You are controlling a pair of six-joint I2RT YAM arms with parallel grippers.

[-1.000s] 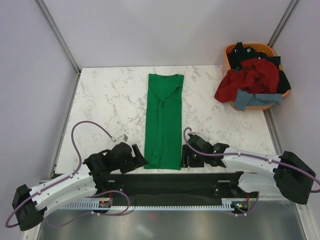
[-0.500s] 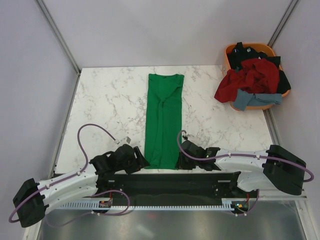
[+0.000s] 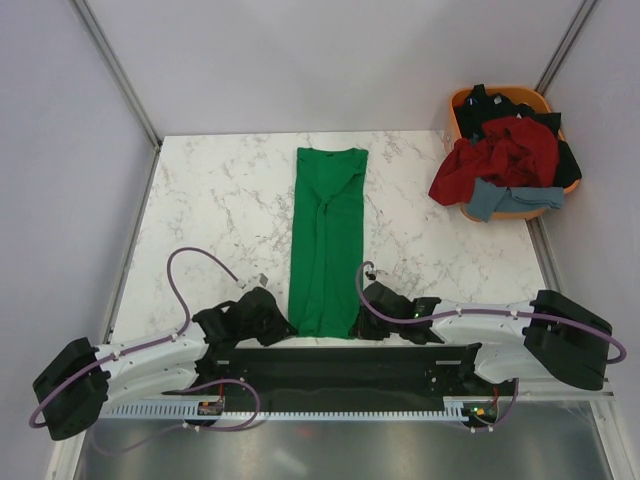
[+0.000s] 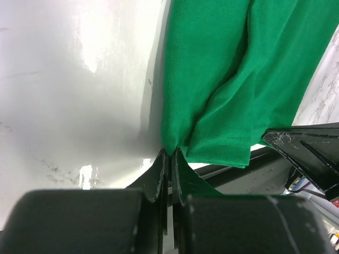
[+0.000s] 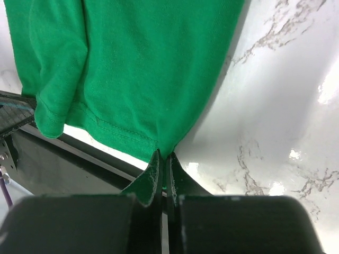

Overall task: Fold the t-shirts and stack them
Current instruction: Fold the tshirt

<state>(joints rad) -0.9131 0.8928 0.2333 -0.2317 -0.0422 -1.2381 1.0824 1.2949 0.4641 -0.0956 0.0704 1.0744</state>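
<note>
**A:** Where is the green shirt (image 3: 328, 240)?

**B:** Flat on the counter (image 3: 220, 200) as a long narrow strip, sides already folded in. The collar is at the far end and the hem is right at the near edge. The other shirts (image 3: 505, 150) are heaped in the basket (image 3: 462, 100) at the far right, well apart.

**A:** And the hands?

**B:** The left hand (image 4: 168, 153) is closed to a sliver on the hem's left corner. The right hand (image 5: 162, 154) is closed the same way on the right corner. Each has only a small nip of cloth at its tips.

**A:** So what could go wrong?

**B:** Mostly that thin bite. If the hem gets carried toward the collar, the soft cotton could slide out of one hand. That corner would drop and the fold would land crooked.

**A:** What about the layers?

**B:** At the left corner the cloth is doubled over. I cannot tell whether the fingers have every layer. If they hold only the top one, lifting would probably peel the side fold open.

**A:** Anything else?

**B:** The two hands need to rise and travel evenly. If one leads, I'd expect the strip to twist, or the far end to drag along the counter. The corners also sit right at the counter's edge, so a low start might snag there.
</note>
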